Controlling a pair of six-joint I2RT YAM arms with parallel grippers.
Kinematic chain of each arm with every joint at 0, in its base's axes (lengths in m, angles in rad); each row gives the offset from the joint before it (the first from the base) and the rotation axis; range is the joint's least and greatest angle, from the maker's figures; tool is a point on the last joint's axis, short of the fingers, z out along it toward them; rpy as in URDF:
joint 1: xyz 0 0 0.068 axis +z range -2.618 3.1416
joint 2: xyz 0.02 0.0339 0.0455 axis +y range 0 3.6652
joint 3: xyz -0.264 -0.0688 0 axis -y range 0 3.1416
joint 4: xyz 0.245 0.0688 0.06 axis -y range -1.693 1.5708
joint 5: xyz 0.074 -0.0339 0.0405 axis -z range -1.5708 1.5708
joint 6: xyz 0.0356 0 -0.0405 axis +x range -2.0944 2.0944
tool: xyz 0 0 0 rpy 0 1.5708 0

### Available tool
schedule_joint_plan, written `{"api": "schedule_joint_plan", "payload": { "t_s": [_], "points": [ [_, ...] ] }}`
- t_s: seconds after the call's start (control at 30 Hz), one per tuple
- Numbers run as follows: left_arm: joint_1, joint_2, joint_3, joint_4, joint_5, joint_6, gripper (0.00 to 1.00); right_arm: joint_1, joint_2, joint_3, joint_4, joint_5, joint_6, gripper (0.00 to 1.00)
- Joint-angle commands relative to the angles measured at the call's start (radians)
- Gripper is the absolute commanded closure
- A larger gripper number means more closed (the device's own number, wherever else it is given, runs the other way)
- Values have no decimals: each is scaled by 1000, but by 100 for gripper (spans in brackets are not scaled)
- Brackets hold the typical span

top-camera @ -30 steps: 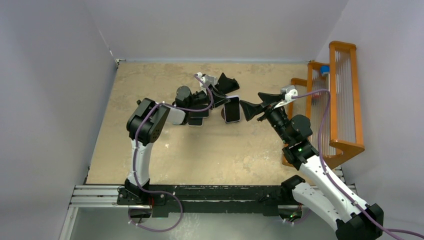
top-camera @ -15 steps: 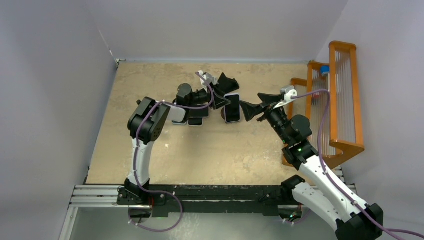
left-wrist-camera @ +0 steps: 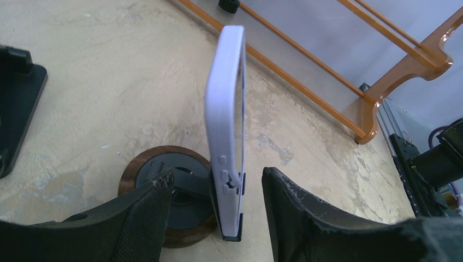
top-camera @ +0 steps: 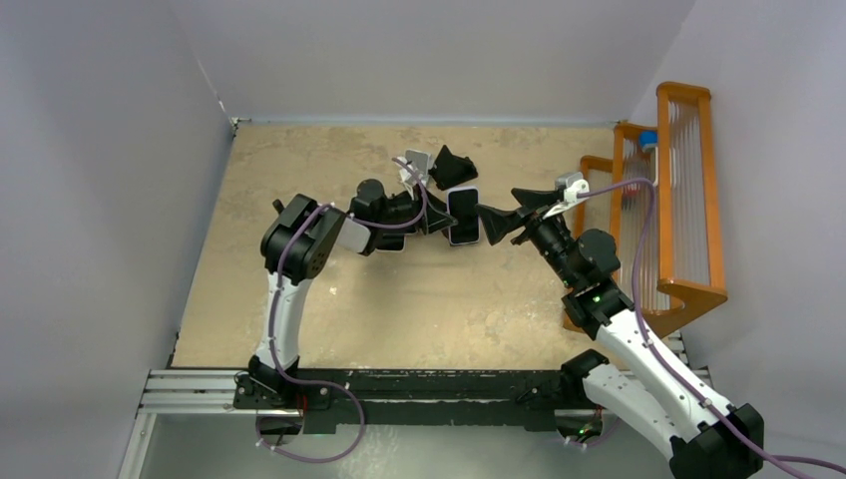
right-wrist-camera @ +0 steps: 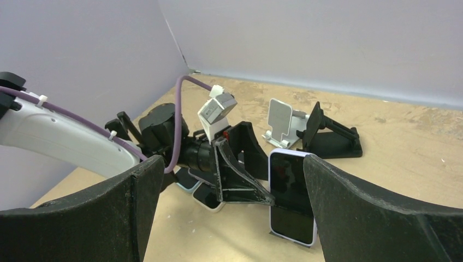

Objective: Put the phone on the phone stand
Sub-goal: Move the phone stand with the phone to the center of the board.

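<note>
finds the phone (top-camera: pixel 462 217) upright at mid worktop (top-camera: pixel 299 190), btw the two end effectors. from the left wrist cam, shows it edge-on in a pale lilac case, lower end seated in the black cradle of the phone stand (left-wrist-camera: pixel 143 170), a round base w/ a dark wood rim, flat on the worktop. from the right wrist cam, shows the dark screen turned toward the right arm.

has the left end effector (left-wrist-camera: pixel 215 177) open around the phone's lower end: one finger per side, a visible gap on each side, no contact w/ the case. puts one finger low over the stand's base; can't tell if touching it.

has the right end effector (top-camera: pixel 496 222) spread wide just right of the phone, tips pointing at the screen, nothing gripped. can't tell from the overhead cam if the tips touch the case.

elsewhere: another phone (top-camera: pixel 392 242) flat on the worktop under the left forearm. a black stand (top-camera: pixel 454 168) and a small white stand (right-wrist-camera: pixel 281 119) side by side beyond the left wrist, toward the far wall. an orange wooden rack (top-camera: pixel 688 200) w/ clear ribbed panels along the right edge, w/ a blue bit on top too small to id.
</note>
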Motion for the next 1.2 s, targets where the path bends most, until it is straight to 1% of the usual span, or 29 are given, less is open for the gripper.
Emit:
{"api": "schedule_joint_plan", "payload": {
  "t_s": [0.0, 0.2, 0.27, 0.37, 0.4, 0.43, 0.5, 0.57, 0.7, 0.87, 1.0, 1.13, 1.17],
  "points": [
    [5, 39, 60, -31, 0, -14, 41, -1, -3, 9, 35, -11, -16, 1],
    [-5, 70, 106, -91, 23, -13, 42, -2, -1, 10, 35, -11, -18, 1],
    [-8, 80, 119, -98, 32, -13, 49, -2, 1, 10, 36, -11, -20, 1],
    [-13, 94, 139, -106, 52, -16, 69, -2, 1, 10, 35, -10, -21, 1],
    [-14, 101, 147, -106, 61, -18, 73, -2, 0, 10, 33, -9, -23, 1],
    [-15, 107, 163, -108, 75, -23, 77, -2, -1, 9, 33, -6, -23, 1],
    [-18, 125, 191, -111, 114, -31, 79, -2, -4, 7, 33, -4, -22, 1],
    [-22, 146, 223, -119, 155, -38, 84, -2, -5, 8, 31, -3, -24, 1],
    [-38, 177, 290, -160, 202, -29, 99, -2, -6, 8, 31, 0, -25, 1],
    [-53, 215, 386, -193, 230, -33, 100, -2, -8, 10, 32, 5, -28, 1],
    [-71, 266, 502, -177, 256, -81, 100, -2, -11, 10, 32, 12, -28, 1],
    [-104, 342, 683, -203, 279, -114, 100, -2, -10, 11, 39, 18, -28, 1],
    [-115, 366, 736, -250, 282, -107, 100, -2, -11, 12, 41, 18, -28, 1]
  ]
}}
